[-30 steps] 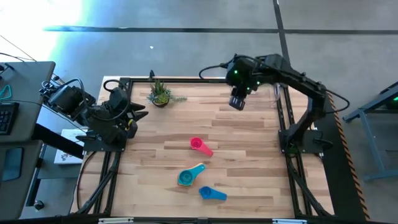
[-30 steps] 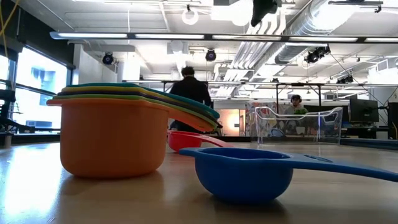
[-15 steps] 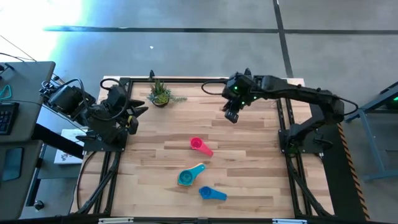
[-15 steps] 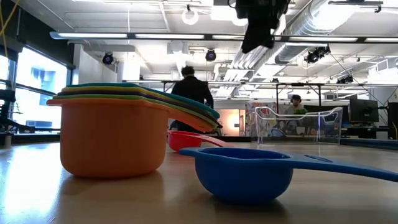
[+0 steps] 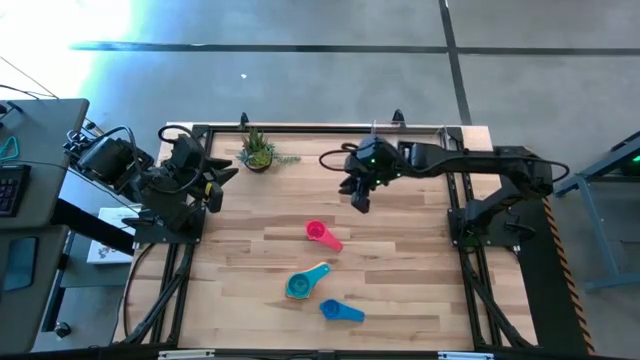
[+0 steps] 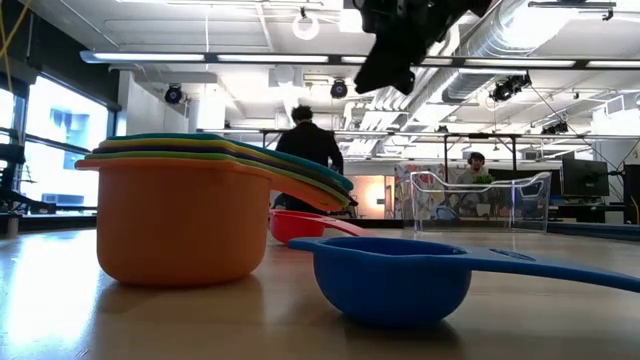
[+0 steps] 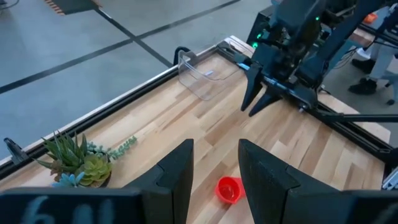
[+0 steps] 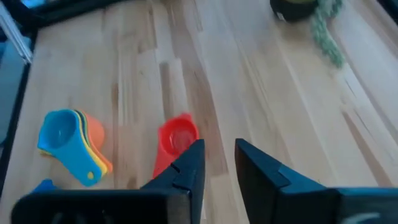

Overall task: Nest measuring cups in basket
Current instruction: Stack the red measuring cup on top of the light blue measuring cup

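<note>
Three lots of measuring cups lie on the wooden table. A pink cup (image 5: 316, 232) sits near the middle. A nested stack with a teal cup on top (image 5: 300, 286) lies nearer the front, and a blue cup (image 5: 332, 310) nearest the front edge. The clear basket (image 7: 202, 71) stands at the far edge. My right gripper (image 5: 358, 203) hangs open in the air, beyond and to the right of the pink cup (image 8: 177, 138), slanting down. My left gripper (image 5: 222, 178) is open at the far left, above the table.
A small potted plant (image 5: 258, 152) stands at the far edge, left of centre. A black metal frame (image 5: 455, 190) runs round the table. Bare wood lies between the cups and the basket. People show in the room behind the table in the low view.
My right gripper has come down and moved toward the table's left and near edges, toward the pink cup, tipping more steeply downward. The cups and the basket have stayed in place.
</note>
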{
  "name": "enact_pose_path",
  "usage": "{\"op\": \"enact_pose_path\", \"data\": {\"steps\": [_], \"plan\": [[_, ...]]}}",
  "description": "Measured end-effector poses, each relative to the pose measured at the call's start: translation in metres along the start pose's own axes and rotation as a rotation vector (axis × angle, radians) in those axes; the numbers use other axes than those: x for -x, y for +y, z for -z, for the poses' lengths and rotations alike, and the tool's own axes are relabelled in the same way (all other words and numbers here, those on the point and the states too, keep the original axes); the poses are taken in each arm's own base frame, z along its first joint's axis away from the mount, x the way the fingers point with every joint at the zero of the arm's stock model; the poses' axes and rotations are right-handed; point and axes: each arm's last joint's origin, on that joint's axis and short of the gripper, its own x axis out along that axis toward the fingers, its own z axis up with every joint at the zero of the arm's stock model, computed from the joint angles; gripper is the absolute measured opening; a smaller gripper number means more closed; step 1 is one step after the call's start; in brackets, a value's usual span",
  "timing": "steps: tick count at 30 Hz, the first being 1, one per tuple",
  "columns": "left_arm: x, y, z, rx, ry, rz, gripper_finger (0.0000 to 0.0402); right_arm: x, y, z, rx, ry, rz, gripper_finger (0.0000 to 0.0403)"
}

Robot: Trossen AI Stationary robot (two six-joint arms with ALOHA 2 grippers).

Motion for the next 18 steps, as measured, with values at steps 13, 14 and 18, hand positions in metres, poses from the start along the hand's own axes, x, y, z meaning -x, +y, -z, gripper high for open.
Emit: {"op": "enact_pose_path", "data": {"steps": [13, 14, 18], "plan": [[-0.004, -0.005, 0.002, 0.009, -0.009, -0.02, 0.0115, -0.054, 0.011, 0.005, 0.009, -0.016, 0.008, 0.011], [-0.004, -0.006, 0.002, 0.009, -0.009, -0.021, 0.0115, -0.059, 0.011, 0.006, 0.012, -0.012, 0.014, 0.011], [-0.004, -0.006, 0.002, 0.007, -0.008, -0.021, 0.0115, -0.08, 0.012, 0.012, -0.021, 0.01, 0.017, 0.011]]}}
